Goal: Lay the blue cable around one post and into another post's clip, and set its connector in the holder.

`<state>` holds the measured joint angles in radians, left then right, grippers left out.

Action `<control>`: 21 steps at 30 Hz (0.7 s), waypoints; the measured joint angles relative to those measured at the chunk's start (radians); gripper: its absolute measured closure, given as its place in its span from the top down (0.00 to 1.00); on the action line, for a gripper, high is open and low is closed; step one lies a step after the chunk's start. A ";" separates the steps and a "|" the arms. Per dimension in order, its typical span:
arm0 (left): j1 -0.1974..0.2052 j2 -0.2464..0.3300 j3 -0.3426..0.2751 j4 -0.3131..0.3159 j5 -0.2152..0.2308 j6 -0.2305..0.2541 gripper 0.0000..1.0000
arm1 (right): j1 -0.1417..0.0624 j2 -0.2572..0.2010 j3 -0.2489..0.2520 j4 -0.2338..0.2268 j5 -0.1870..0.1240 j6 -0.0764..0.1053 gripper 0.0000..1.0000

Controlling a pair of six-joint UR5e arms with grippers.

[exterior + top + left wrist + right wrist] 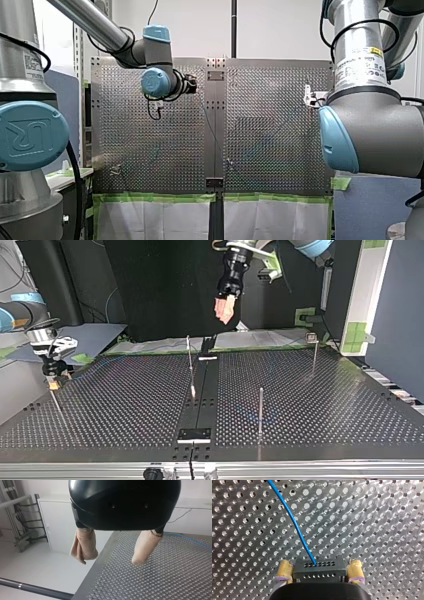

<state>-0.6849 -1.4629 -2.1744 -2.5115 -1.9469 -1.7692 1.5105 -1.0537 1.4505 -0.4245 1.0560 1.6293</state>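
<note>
Right gripper (pixel 319 567) grips the connector (pixel 319 574), and the blue cable (pixel 292 522) could snag the post (pixel 260 410) at the top view's lower centre, tugging it loose.

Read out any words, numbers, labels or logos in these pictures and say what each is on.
"R": raised logo letter on the blue joint cap of my left arm, front view; rest unclear.
White sticker on my right arm: print too small to read.
Small label on my left arm: too blurred to read.
No other text shows.
</note>
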 joint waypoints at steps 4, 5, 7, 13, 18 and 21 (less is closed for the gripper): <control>0.001 0.004 -0.026 0.001 -0.001 -0.010 1.00 | 0.000 0.000 0.000 0.000 0.000 0.000 1.00; 0.001 0.005 -0.034 0.007 -0.001 -0.016 1.00 | 0.000 0.000 0.000 0.000 0.000 0.000 1.00; 0.002 0.007 -0.048 0.020 0.000 -0.030 1.00 | 0.000 0.000 0.000 0.000 0.000 0.000 1.00; 0.011 0.007 -0.035 0.036 -0.006 -0.036 1.00 | 0.000 0.000 0.000 0.000 0.000 0.000 1.00; 0.020 0.007 -0.004 -0.001 -0.021 -0.003 1.00 | 0.000 0.000 0.000 0.000 0.000 0.000 1.00; 0.022 0.008 0.005 -0.025 -0.024 0.007 1.00 | 0.000 0.000 0.000 0.000 0.000 0.000 1.00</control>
<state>-0.6634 -1.4549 -2.1694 -2.5365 -1.9710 -1.7617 1.5105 -1.0537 1.4505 -0.4244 1.0560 1.6293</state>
